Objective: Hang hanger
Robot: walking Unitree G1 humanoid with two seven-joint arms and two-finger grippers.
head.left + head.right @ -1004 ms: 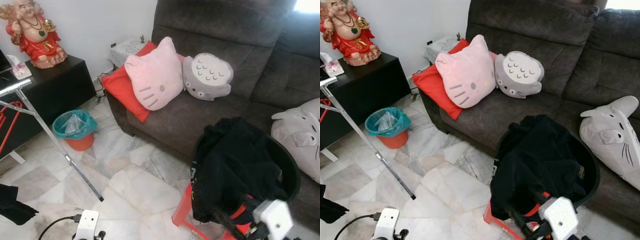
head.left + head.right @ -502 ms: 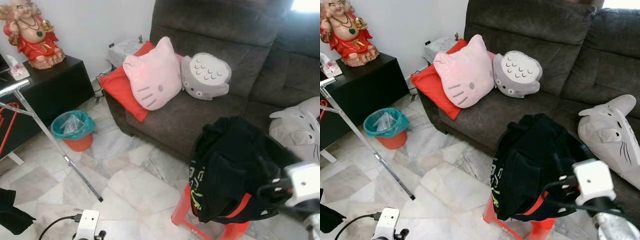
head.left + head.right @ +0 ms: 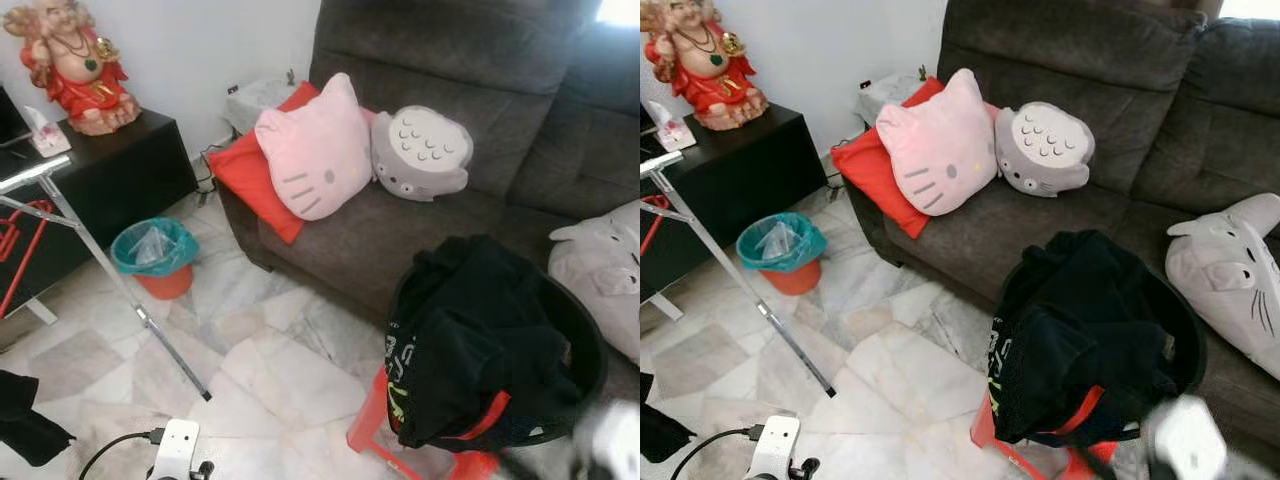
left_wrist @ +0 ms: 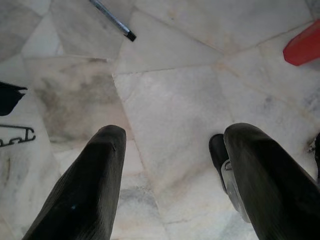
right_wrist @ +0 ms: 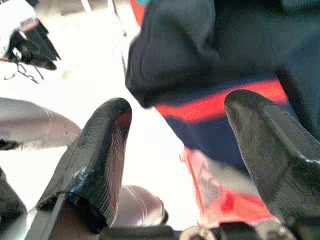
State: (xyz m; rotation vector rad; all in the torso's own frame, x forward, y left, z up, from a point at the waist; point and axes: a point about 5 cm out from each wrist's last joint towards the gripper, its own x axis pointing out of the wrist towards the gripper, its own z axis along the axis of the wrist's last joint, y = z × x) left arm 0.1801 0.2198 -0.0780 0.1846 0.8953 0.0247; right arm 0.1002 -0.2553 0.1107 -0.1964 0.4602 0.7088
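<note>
Hovering at the lower right of the frame, the right hand (image 5: 175,150) holds its fingers apart, empty, just beside black clothes (image 3: 1080,320) heaped in a black basket (image 3: 1185,350) on a red stool (image 3: 375,425). The left hand (image 4: 170,165), fingers also apart, points at the marble floor (image 4: 170,95). A red hanger (image 3: 20,250) hangs at the left edge, well apart from both hands.

Four cushions (image 3: 312,150) on one sofa (image 3: 440,60), one bin (image 3: 153,259), one statue (image 3: 75,62).
</note>
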